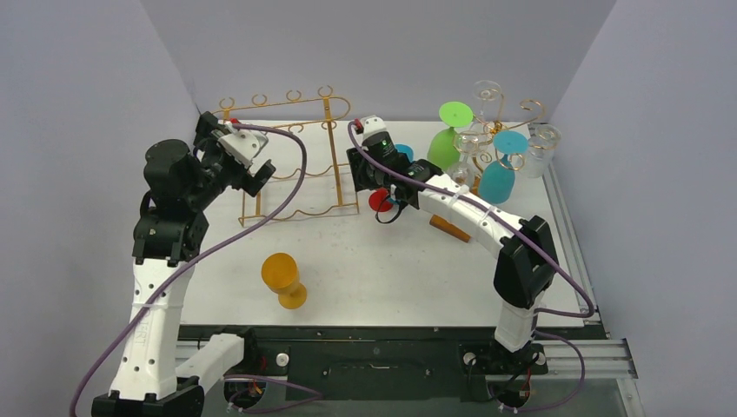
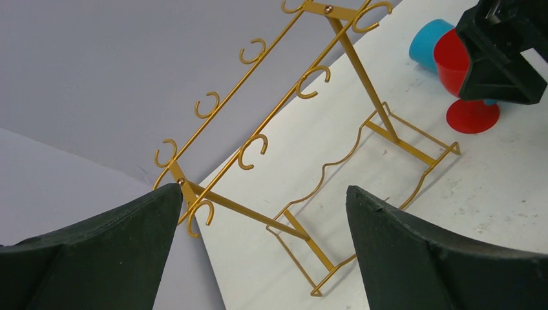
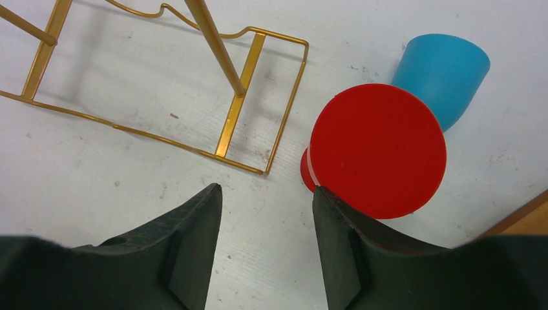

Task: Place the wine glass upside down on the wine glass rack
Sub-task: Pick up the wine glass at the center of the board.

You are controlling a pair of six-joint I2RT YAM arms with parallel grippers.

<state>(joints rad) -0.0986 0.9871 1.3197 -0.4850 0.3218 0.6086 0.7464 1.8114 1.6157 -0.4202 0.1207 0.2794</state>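
Two grippers noted, both released. Left gripper (image 2: 262, 194) is held wide open facing the gold rack (image 2: 362, 74), nothing gripped. Right gripper (image 3: 266, 190) is held part-open just off the rack's base corner. Red wine glass (image 3: 378, 148) is found on the table (image 3: 129, 194) just beside that corner, next to one finger, ungrasped.

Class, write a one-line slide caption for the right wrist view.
Open right gripper beside the red wine glass, with a blue glass and the gold rack beyond.
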